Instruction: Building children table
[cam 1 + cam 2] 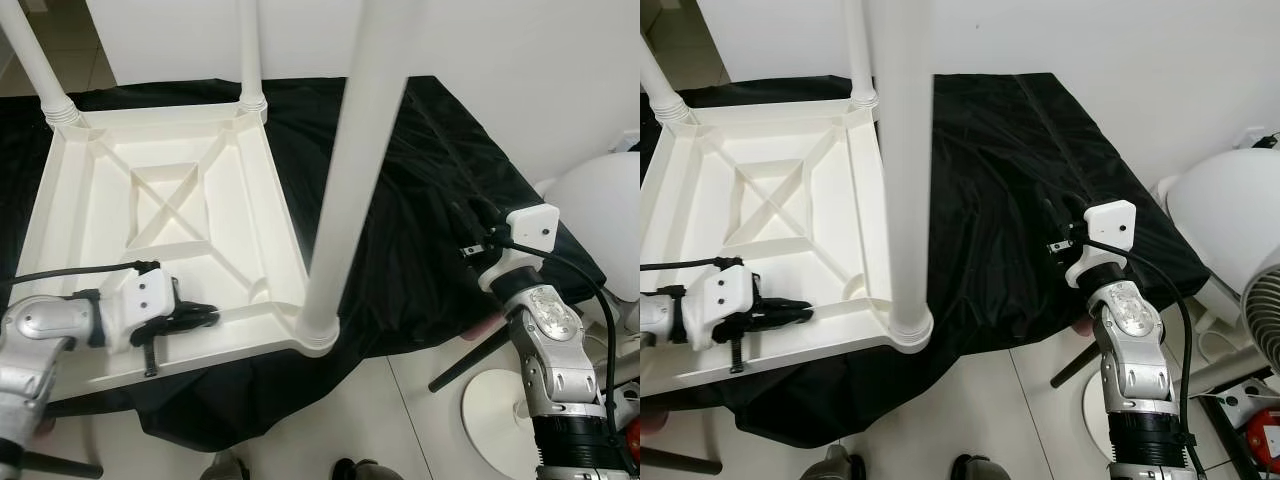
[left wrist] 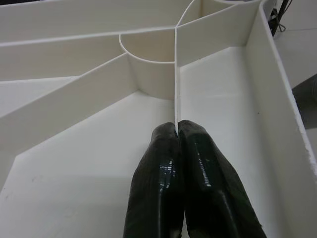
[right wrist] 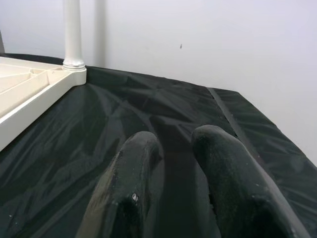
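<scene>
A low surface draped in a black cloth (image 1: 440, 190) carries the work. An upturned white plastic table (image 1: 170, 220) lies top-down on the cloth's left part, its ribbed underside facing up and its legs (image 1: 355, 170) rising from the corners. The cloth's right part is bare and creased. The cloth hangs over the near edge toward a pale tiled floor (image 1: 400, 410), where a round white base (image 1: 495, 410) stands at the right.

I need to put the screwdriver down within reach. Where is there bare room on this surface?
Free: the black cloth between the upturned white table and the right gripper. Crowded: the table's near edge, where the left gripper pinches a rib beside the near leg.
</scene>
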Controlling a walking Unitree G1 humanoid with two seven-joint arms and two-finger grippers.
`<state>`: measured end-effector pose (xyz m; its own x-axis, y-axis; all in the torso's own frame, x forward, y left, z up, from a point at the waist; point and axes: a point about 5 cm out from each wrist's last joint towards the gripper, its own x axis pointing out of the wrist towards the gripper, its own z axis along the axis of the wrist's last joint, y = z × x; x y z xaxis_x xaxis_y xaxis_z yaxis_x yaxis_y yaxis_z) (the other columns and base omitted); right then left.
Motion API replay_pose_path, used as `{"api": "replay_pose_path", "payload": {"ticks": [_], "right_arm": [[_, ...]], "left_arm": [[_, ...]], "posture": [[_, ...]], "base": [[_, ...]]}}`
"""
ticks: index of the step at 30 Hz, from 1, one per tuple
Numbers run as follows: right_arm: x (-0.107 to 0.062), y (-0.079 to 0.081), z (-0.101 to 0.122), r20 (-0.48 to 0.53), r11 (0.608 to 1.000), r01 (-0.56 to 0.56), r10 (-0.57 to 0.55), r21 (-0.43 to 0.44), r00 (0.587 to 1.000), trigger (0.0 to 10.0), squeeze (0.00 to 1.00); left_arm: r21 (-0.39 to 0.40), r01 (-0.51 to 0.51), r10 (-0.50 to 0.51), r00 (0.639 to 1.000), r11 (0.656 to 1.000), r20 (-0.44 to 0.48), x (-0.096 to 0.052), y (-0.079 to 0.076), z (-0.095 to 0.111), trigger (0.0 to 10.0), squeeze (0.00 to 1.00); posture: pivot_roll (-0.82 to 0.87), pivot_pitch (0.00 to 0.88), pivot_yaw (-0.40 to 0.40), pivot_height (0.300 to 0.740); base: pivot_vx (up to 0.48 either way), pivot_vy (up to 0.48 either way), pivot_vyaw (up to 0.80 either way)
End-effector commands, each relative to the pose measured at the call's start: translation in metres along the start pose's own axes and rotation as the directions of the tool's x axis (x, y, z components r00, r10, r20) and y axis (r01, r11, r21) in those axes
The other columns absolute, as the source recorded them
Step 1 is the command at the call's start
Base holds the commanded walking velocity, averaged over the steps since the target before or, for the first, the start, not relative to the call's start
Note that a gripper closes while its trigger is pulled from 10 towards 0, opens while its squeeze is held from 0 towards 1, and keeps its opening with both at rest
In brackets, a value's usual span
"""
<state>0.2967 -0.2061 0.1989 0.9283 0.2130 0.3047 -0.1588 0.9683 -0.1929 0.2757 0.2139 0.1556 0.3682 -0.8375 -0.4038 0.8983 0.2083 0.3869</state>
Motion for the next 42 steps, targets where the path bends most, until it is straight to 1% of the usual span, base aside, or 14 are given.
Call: {"api": "replay_pose_path", "payload": {"ticks": [1,2,3,5,6,14,15,27,31,33,36,37,41,42], "right_arm": [[-0.001,-0.003,-0.002,-0.005,1.0,0.019,-0.019,0.006,1.0,10.0,0.0],[-0.001,-0.003,-0.002,-0.007,1.0,0.027,-0.027,0.007,1.0,10.0,0.0],[-0.001,-0.003,-0.003,-0.008,0.999,0.033,-0.033,0.008,0.999,10.0,0.0],[-0.002,-0.002,-0.003,-0.009,0.999,0.037,-0.037,0.008,0.999,10.0,0.0],[-0.002,-0.002,-0.003,-0.009,0.999,0.041,-0.041,0.01,0.999,10.0,0.0],[-0.001,-0.001,-0.004,-0.009,0.998,0.046,-0.046,0.032,0.999,10.0,0.0],[-0.002,0.0,-0.005,-0.012,0.998,0.043,-0.042,0.037,0.999,10.0,0.0],[-0.007,0.011,-0.009,-0.025,0.993,-0.035,0.038,0.109,0.999,10.0,0.0],[-0.007,0.016,-0.01,-0.028,0.992,-0.039,0.042,0.118,0.999,10.0,0.0],[-0.007,0.02,-0.01,-0.024,0.991,-0.038,0.042,0.129,0.999,10.0,0.0],[-0.007,0.023,-0.01,-0.021,0.989,-0.042,0.046,0.145,0.999,10.0,0.0],[-0.007,0.025,-0.011,-0.021,0.987,-0.043,0.046,0.158,0.999,10.0,0.73],[-0.007,0.025,-0.011,-0.021,0.985,-0.043,0.047,0.168,0.999,10.0,0.73],[-0.007,0.026,-0.012,-0.02,0.983,-0.047,0.051,0.178,0.999,10.0,0.98]], "left_arm": [[-0.013,-0.241,0.242,0.969,0.97,0.046,0.007,0.011,0.006,10.0,0.0],[-0.019,-0.242,0.243,0.968,0.97,0.061,0.011,0.012,0.01,10.0,0.0],[-0.033,-0.246,0.248,0.966,0.969,0.075,0.014,0.013,0.012,10.0,0.7],[-0.043,-0.248,0.251,0.964,0.968,0.082,0.016,0.014,0.013,10.0,0.7],[-0.05,-0.254,0.257,0.962,0.966,0.088,0.017,0.015,0.014,10.0,1.0],[-0.048,-0.28,0.283,0.955,0.959,0.082,0.017,0.018,0.016,10.0,1.0],[-0.06,-0.282,0.286,0.954,0.958,0.093,0.016,0.018,0.018,10.0,0.0],[-0.19,-0.395,0.426,0.889,0.899,0.166,0.006,0.02,0.034,10.0,0.0],[-0.273,-0.467,0.52,0.838,0.841,0.165,0.012,0.019,0.038,10.0,0.0],[-0.32,-0.523,0.585,0.799,0.79,0.138,0.018,0.018,0.041,10.0,0.0],[-0.359,-0.549,0.621,0.775,0.754,0.118,0.023,0.017,0.041,10.0,0.0],[-0.377,-0.549,0.623,0.776,0.746,0.102,0.025,0.015,0.04,10.0,0.0],[-0.389,-0.547,0.622,0.777,0.741,0.091,0.026,0.013,0.04,10.0,0.0],[-0.391,-0.551,0.623,0.778,0.737,0.08,0.027,0.012,0.039,10.0,0.0]], "posture": [[0.09,0.154,-0.03,0.74],[0.09,0.156,-0.028,0.74],[0.08,0.158,-0.025,0.74],[0.08,0.158,-0.025,0.74],[0.08,0.159,-0.022,0.74],[0.08,0.163,-0.02,0.74],[0.09,0.164,-0.019,0.74],[0.09,0.159,-0.025,0.74],[0.09,0.156,-0.028,0.74],[0.09,0.151,-0.029,0.74],[0.09,0.144,-0.033,0.74],[0.09,0.14,-0.037,0.74],[0.09,0.14,-0.037,0.74],[0.09,0.14,-0.037,0.74]], "base": [[0.0,0.0,0.0],[0.0,0.0,0.0],[0.0,0.0,0.0],[0.0,0.0,0.0],[0.0,0.0,0.0],[0.0,0.0,0.0],[0.0,0.0,0.0],[0.0,0.0,0.0],[0.0,0.0,0.0],[0.0,0.0,0.0],[0.0,0.0,0.0],[0.0,0.0,0.0],[0.0,0.0,0.0],[0.0,0.0,0.0]]}}
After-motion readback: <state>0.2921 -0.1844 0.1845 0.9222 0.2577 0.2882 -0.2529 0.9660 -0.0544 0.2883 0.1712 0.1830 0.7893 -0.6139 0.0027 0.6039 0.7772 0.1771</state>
